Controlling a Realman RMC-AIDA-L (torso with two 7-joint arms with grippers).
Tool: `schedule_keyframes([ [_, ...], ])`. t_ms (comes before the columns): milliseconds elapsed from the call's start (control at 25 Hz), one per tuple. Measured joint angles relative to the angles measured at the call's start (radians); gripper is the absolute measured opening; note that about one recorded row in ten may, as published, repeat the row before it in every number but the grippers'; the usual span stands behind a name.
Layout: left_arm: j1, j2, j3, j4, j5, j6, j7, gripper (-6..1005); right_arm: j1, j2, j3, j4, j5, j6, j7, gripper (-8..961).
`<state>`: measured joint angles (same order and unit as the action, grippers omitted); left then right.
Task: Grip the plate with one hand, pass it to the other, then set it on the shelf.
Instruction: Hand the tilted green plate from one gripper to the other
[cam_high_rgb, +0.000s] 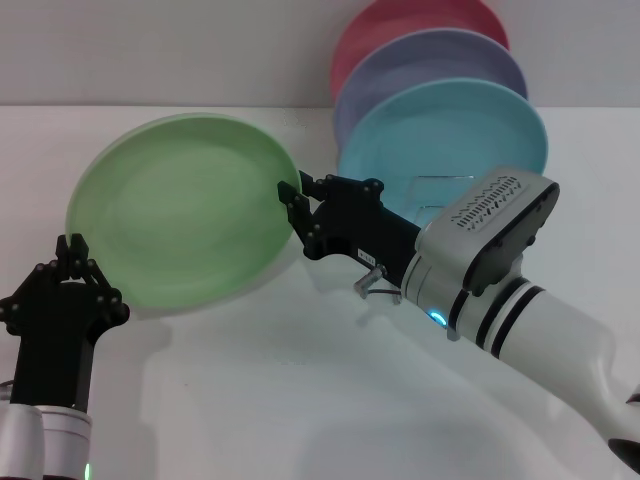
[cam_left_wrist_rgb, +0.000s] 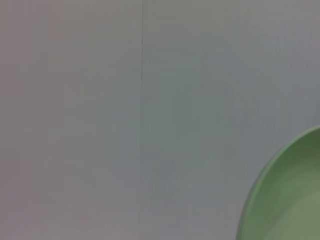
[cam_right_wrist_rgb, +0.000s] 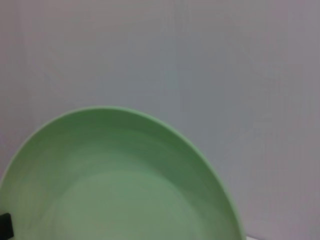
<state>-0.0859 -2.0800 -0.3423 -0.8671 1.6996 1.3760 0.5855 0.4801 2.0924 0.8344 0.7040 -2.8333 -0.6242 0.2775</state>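
Over the white table (cam_high_rgb: 300, 400) in the head view, my right gripper (cam_high_rgb: 297, 203) is clenched on the light green plate's (cam_high_rgb: 185, 210) rim, holding it tilted in the air while my left gripper (cam_high_rgb: 72, 250) sits at its lower left edge, fingers' state unclear, and both wrist views show only plate against grey wall.

Bright even light; soft shadows; wrist views blurry.
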Motion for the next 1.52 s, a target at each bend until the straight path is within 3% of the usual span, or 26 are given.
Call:
schedule_keyframes([
  [1520,0.000,0.000,0.008,0.003,0.000,0.000,0.000,73,-0.002,0.000,-0.017,-0.005,0.035,-0.002,-0.005,99],
])
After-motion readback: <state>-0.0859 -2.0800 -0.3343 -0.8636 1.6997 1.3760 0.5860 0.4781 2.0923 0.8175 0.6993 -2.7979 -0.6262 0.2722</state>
